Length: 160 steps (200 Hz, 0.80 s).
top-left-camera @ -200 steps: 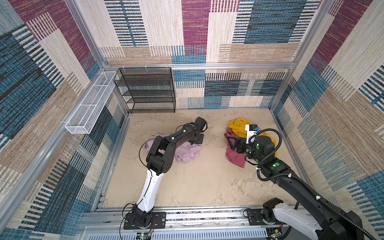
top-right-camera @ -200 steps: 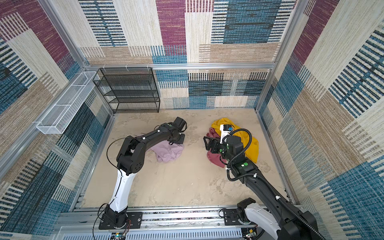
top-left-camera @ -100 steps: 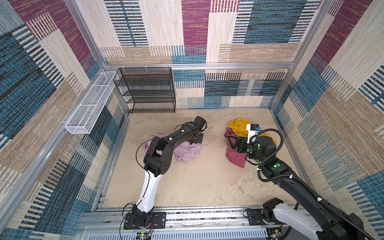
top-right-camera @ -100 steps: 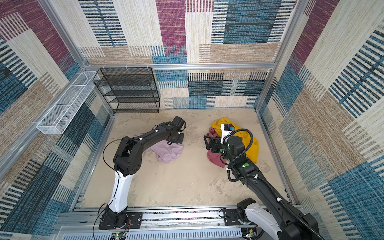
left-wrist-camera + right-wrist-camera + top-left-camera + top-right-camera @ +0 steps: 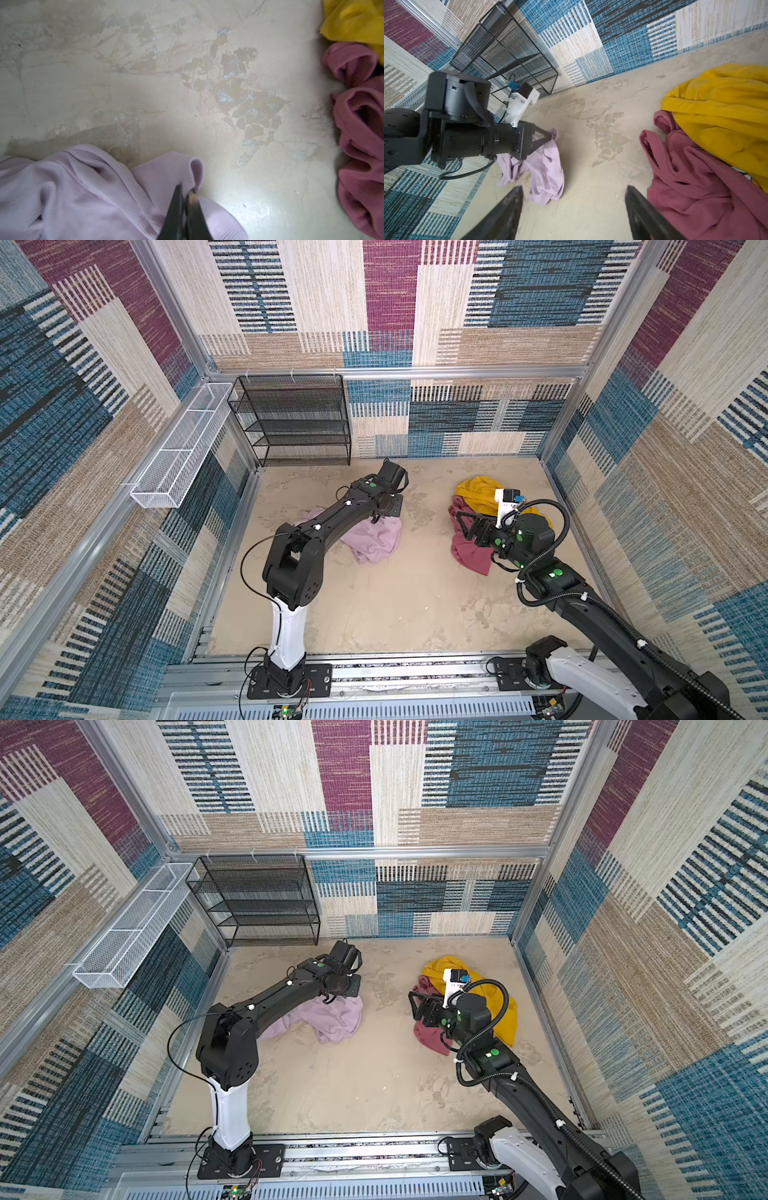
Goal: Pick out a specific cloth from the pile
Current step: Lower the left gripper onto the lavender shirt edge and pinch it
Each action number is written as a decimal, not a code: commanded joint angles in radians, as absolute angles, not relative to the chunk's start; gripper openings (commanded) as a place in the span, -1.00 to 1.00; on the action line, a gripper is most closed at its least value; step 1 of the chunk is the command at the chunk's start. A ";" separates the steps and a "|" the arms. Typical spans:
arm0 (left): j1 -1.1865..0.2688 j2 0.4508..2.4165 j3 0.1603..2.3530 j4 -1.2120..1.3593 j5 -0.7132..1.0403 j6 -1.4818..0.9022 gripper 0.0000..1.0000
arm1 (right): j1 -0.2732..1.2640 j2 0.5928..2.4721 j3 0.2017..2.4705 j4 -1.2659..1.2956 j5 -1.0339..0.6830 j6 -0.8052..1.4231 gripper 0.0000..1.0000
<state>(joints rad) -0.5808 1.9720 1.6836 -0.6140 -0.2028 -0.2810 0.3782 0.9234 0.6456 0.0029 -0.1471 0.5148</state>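
Note:
The pale lilac cloth (image 5: 374, 540) (image 5: 332, 1020) lies crumpled on the floor left of centre, apart from the pile. My left gripper (image 5: 186, 190) (image 5: 376, 519) (image 5: 549, 136) is shut on a raised fold at the cloth's (image 5: 83, 187) (image 5: 546, 170) edge. The pile (image 5: 471, 547) at the right is a mustard-yellow cloth (image 5: 478, 493) (image 5: 726, 116) partly over a rose-red cloth (image 5: 428, 1036) (image 5: 695, 187). My right gripper (image 5: 573, 189) (image 5: 465, 526) hangs open high over the rose-red cloth's left side, with only bare floor between its fingers.
A black mesh shelf (image 5: 299, 423) stands against the back wall at the left. A white wire basket (image 5: 178, 452) hangs on the left wall. Patterned walls close in the sandy floor (image 5: 415, 593) on three sides.
My left jaws have closed onto the lilac cloth's fold, and the left arm has lifted it. The right gripper stays open over the pile.

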 commanded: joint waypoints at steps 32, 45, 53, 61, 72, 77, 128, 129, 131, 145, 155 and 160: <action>-0.578 1.841 1.631 -0.575 -0.290 -0.222 -1.00 | 0.378 0.930 0.645 0.051 -0.181 0.543 0.57; -0.575 1.813 1.619 -0.577 -0.302 -0.219 -1.00 | 0.379 0.932 0.642 0.064 -0.202 0.543 0.57; -0.572 1.797 1.612 -0.577 -0.305 -0.217 -1.00 | 0.377 0.935 0.644 0.064 -0.208 0.542 0.56; -0.569 1.777 1.604 -0.577 -0.312 -0.216 -1.00 | 0.379 0.937 0.645 0.064 -0.216 0.543 0.56; -0.563 1.746 1.593 -0.574 -0.322 -0.212 -1.00 | 0.378 0.939 0.646 0.066 -0.223 0.544 0.53; -0.560 1.730 1.588 -0.574 -0.328 -0.212 -1.00 | 0.378 0.941 0.643 0.073 -0.229 0.549 0.52; -0.508 1.569 1.515 -0.550 -0.377 -0.207 -1.00 | 0.431 0.973 0.636 0.111 -0.233 0.554 0.46; -0.507 1.567 1.514 -0.549 -0.378 -0.206 -1.00 | 0.433 0.973 0.637 0.112 -0.232 0.554 0.46; -0.505 1.559 1.512 -0.549 -0.379 -0.204 -1.00 | 0.438 0.973 0.637 0.113 -0.228 0.553 0.46; -0.478 1.517 1.496 -0.549 -0.383 -0.208 -1.00 | 0.473 0.983 0.642 0.121 -0.203 0.544 0.46; -0.452 1.488 1.479 -0.538 -0.369 -0.219 -1.00 | 0.496 0.997 0.651 0.122 -0.185 0.537 0.46; -0.438 1.474 1.470 -0.534 -0.356 -0.225 -1.00 | 0.508 1.007 0.655 0.123 -0.179 0.535 0.46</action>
